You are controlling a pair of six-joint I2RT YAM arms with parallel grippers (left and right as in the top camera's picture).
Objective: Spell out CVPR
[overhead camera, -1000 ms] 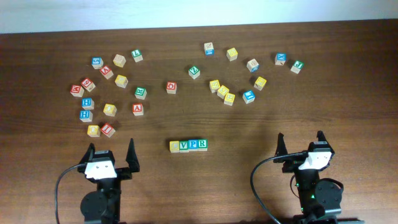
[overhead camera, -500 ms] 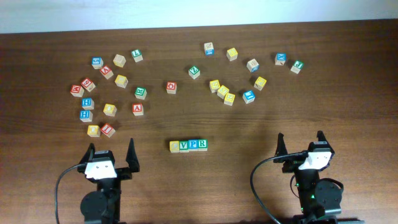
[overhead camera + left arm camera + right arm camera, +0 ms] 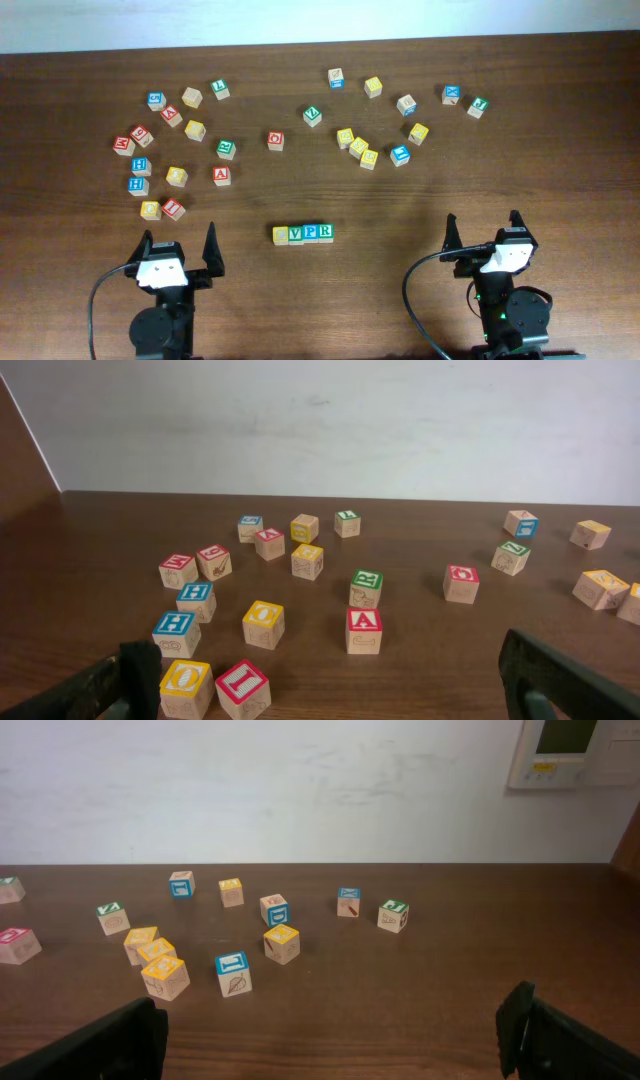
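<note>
Both pairs of jaws are wide open and hold nothing. My left jaws and my right jaws are held level, some way above the near side of the counter [image 3: 340, 300], well apart from each other. No block sits between the tips of either pair.

The row of four blocks [image 3: 302, 233] lies between my two pairs of jaws, a little way ahead of them. The blocks touch side by side in a straight line. From above I can read V, P and R on the last three. The yellow first block [image 3: 280, 234] is at the end nearer my left jaws. Its letter is too faint for me to read. I think it is the C, but I cannot be sure. My two close-up views look over the row, so they do not help.

Far ahead of my left jaws lie many loose blocks, like a red A block [image 3: 363, 631] and a blue H block [image 3: 176, 633]. Far ahead of my right jaws lie more, like a blue block with a leaf [image 3: 233, 973]. None of them touch the row.

So the job looks done, or very nearly. If the yellow one is a C, the word is spelled and nothing is left to place. If it is not, only that one spot needs a new block.
</note>
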